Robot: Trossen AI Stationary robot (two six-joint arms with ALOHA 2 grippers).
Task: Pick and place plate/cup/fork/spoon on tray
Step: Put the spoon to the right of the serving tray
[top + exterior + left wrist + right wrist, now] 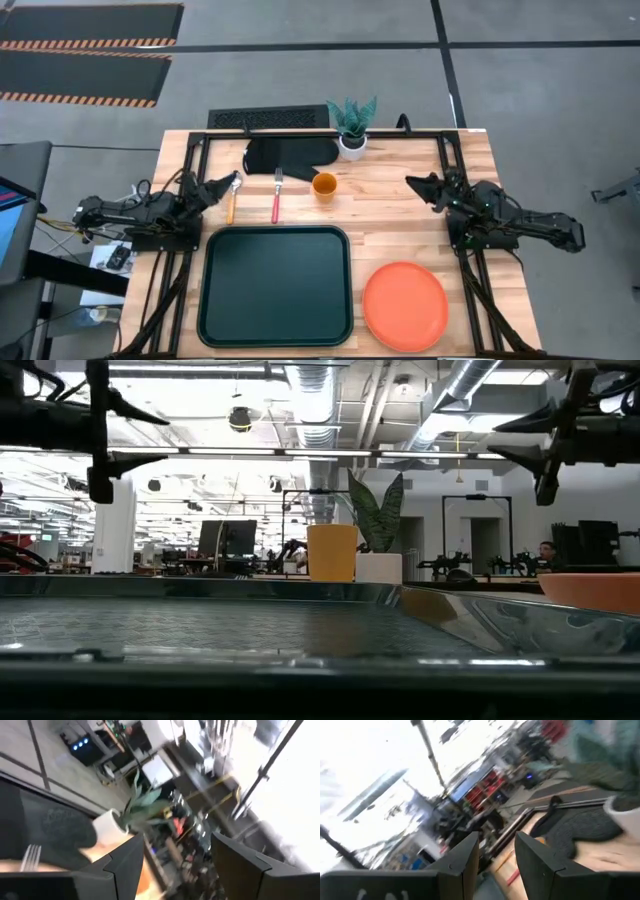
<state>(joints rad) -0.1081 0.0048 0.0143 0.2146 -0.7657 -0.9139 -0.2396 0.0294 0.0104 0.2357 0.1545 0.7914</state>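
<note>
Overhead, the left gripper point(232, 182) hangs with its dark angular fingers spread apart and nothing between them, right by the silver bowl of the spoon point(231, 201), whose slim orange handle runs back along the pale wood-plank table point(400, 225). Just past the spoon from that gripper lies the fork point(276, 194), metal tines and a straight red handle, and farther on stands the cup point(324, 186), a small round orange-yellow cylinder. Near the gripper, on the front side, sits the tray point(275, 286), a dark green rectangle with rounded corners and a raised rim (its floor shows a fine pebbled texture in the low view).

The right gripper point(414, 184) waits across the table, its fingers also parted and bare. Well in front of it rests the plate point(405, 305), broad, flat and smooth orange, just beside the tray's edge. A black mitt point(290, 154) and a white pot point(352, 147) with spiky green leaves sit at the far edge.
</note>
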